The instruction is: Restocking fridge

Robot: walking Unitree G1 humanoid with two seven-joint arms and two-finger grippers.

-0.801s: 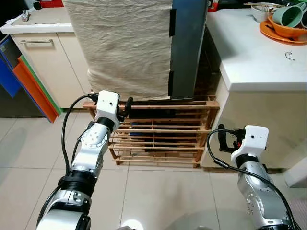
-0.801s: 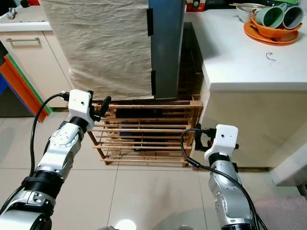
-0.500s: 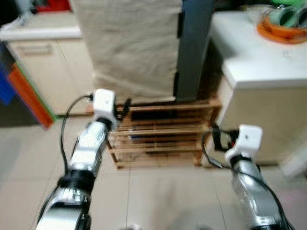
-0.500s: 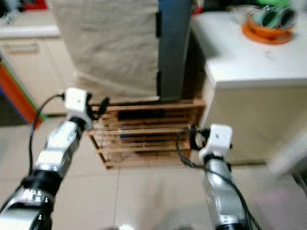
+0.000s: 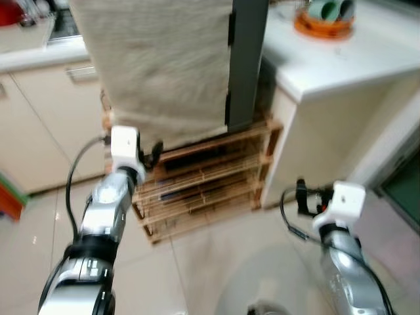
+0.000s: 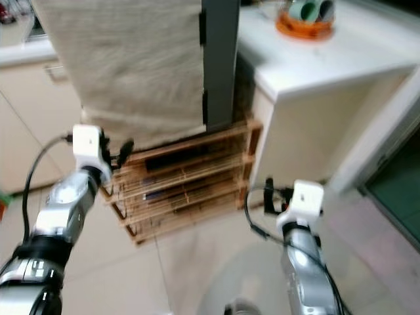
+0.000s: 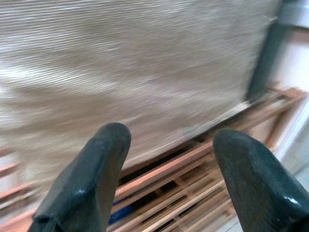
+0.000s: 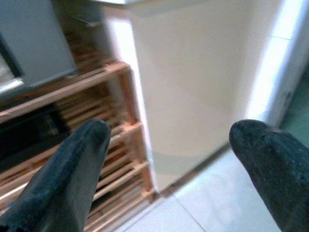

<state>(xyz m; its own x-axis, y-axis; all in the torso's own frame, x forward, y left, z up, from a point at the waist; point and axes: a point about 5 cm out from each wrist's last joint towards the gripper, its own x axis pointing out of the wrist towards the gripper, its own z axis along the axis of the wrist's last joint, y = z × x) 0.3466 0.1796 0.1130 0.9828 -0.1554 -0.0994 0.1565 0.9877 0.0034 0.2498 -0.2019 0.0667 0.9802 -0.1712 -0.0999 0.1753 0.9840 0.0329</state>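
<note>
My left gripper [image 5: 156,149] is held up in front of a low wooden slatted rack [image 5: 210,177], close to its top left corner. Its fingers [image 7: 108,145] stand open with nothing between them. Over the rack hangs a beige cloth [image 5: 157,65], with a tall grey panel [image 5: 246,59] beside it. My right gripper [image 5: 300,195] is lower, by the rack's right end and the white counter's side wall [image 8: 193,87]. It is open and empty too. The picture is blurred.
A white counter [image 5: 328,59] stands to the right, with an orange tray of green cups [image 5: 325,16] at its back. Cream cabinets [image 5: 39,118] line the left. Pale floor tiles [image 5: 197,262] lie in front. A dark green area [image 5: 403,197] shows at far right.
The whole picture has swung and tilted, so the camera has moved; the counter's right end and a green area have come into sight. Both grippers stay open at about the same height.
</note>
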